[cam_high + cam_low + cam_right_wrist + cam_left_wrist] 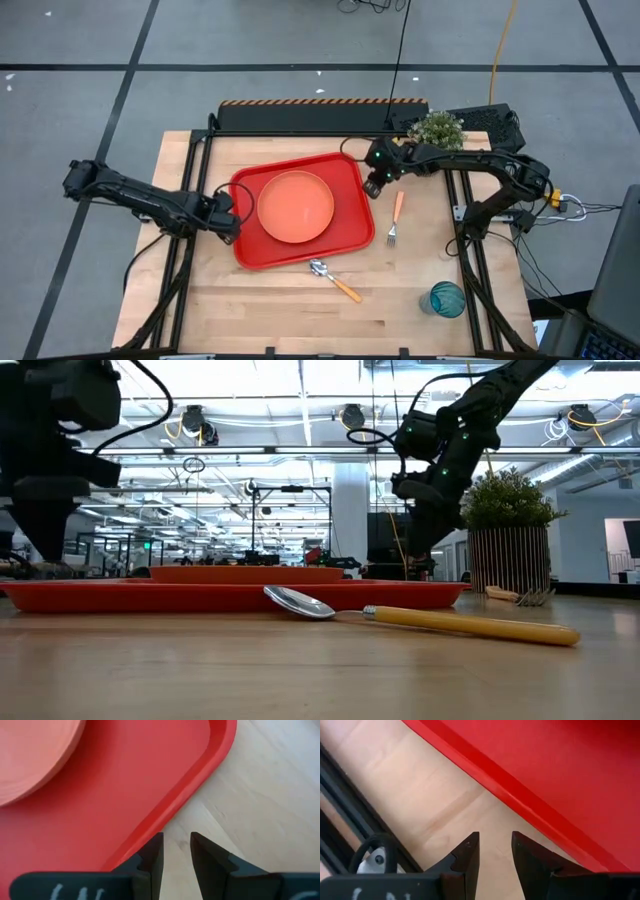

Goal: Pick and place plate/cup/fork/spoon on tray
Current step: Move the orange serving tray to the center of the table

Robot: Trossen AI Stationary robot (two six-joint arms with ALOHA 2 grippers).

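Your plate (295, 206) already sat in the middle of the tray (345, 172), while the fork (395, 220) lay on the bare desk just off the tray's right edge, the spoon (334, 279) just off its near edge, and the cup (447, 298) stood well apart toward the desk's near right corner. Your right gripper (176, 851) hung at the tray's far right corner, its fingers parted by only a narrow gap and holding nothing; your left gripper (495, 851) sat at the tray's left edge, fingers likewise slightly apart and empty over the wood. I would judge the risk here to be the tray itself: both grippers were so close to its rim that a careless descent or sweep could catch the lip and shove the tray, sliding the plate with it. The fork lay flat on the wood, so fingers opened this little might close beside the handle or skid it away. The potted plant (437, 128) stood just behind your right arm and could be brushed if the arm swung back.
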